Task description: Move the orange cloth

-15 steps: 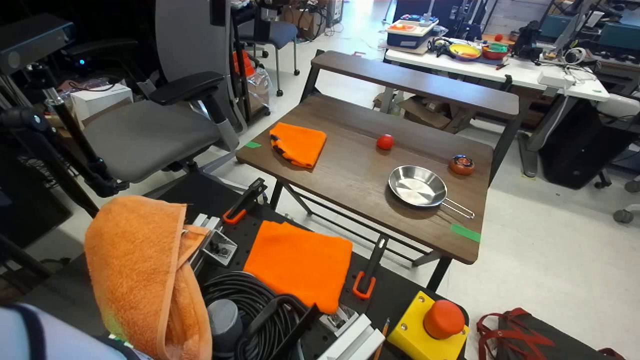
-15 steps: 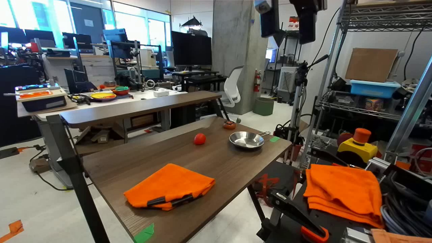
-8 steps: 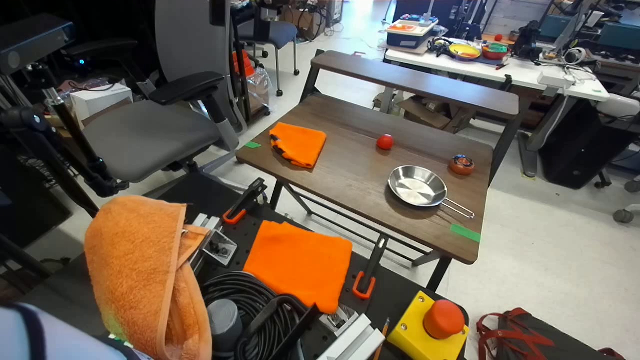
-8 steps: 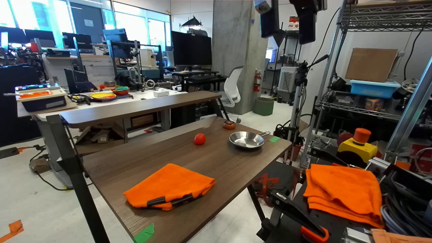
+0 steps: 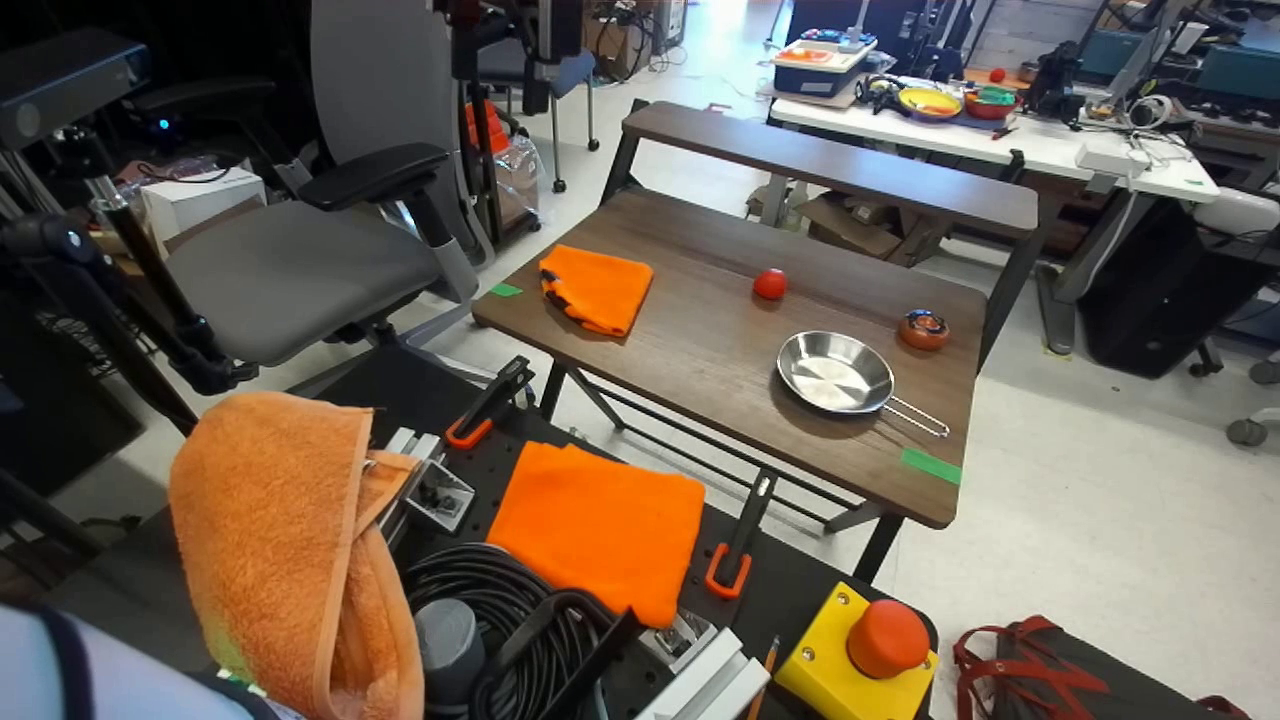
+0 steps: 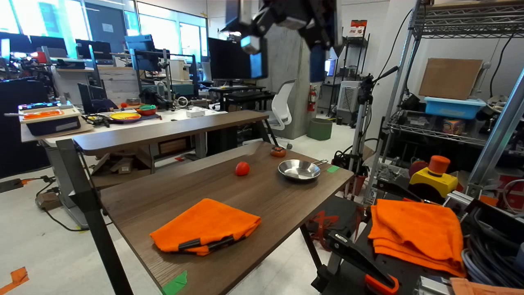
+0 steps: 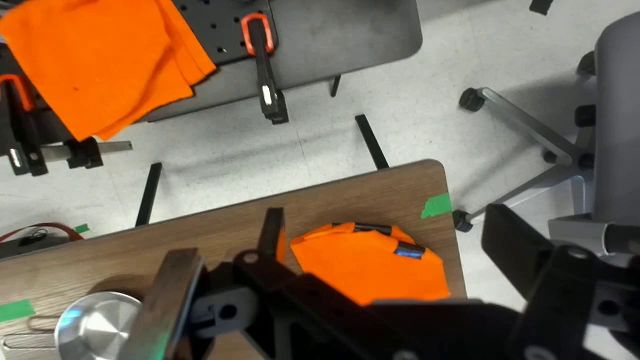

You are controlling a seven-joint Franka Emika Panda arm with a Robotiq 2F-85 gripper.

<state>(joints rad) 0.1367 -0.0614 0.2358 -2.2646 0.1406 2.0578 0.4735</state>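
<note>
The orange cloth [image 5: 598, 288] lies folded and roughly square on the near corner of the brown table [image 5: 690, 330]. It shows in both exterior views [image 6: 206, 225], with dark strips along one edge. In the wrist view the cloth [image 7: 370, 260] lies below and between the spread fingers, its lower part hidden by the gripper body. My gripper [image 7: 386, 220] is open and empty. In an exterior view the gripper [image 6: 287, 71] hangs high above the table, clear of the cloth. At the top of an exterior view the gripper [image 5: 500, 80] is partly cut off.
A metal pan [image 5: 835, 372], a red ball [image 5: 770, 284] and a round orange-brown object [image 5: 923, 330] stand on the table. A raised shelf [image 5: 830, 165] runs along one long side. A bigger orange sheet [image 5: 600, 530], clamps, and a fuzzy towel [image 5: 280, 540] lie on the black cart.
My gripper has moved: left and a little lower in an exterior view, and right and further into the picture in an exterior view. The cloth and the table objects have not moved.
</note>
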